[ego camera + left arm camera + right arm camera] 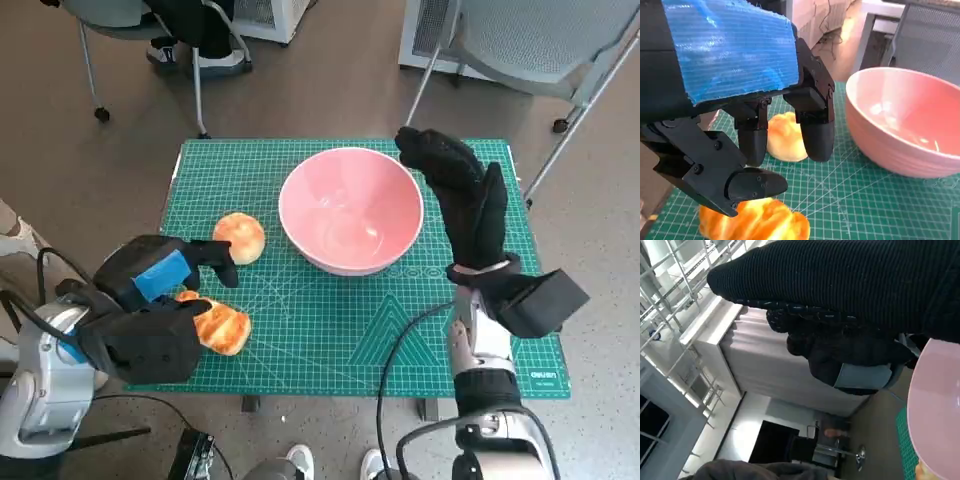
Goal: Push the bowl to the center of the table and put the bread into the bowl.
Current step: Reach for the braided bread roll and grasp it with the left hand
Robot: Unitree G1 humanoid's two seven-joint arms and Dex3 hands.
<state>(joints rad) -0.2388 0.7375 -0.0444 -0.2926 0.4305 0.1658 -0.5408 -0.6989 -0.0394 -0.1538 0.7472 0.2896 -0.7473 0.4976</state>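
The pink bowl (350, 208) stands on the green mat (340, 335) a little behind the table's middle. My right hand (463, 195) in its black glove is raised high above the mat, fingertips near the bowl's back right rim, holding nothing. A round bun (240, 237) lies left of the bowl. A glossy bread (222, 328) lies nearer the front left, partly under my left hand (150, 300), whose fingers hang spread above it. In the left wrist view the fingers (815, 130) stand apart between the bun (785, 142) and the glossy bread (757, 222), gripping neither.
Grey office chairs stand behind the table at the left (130, 20) and right (540, 40). A person's shoes (300, 462) show below the front edge. The right wrist view gives only the glove (840, 285), part of the bowl, the room and bits of the mat and a bread.
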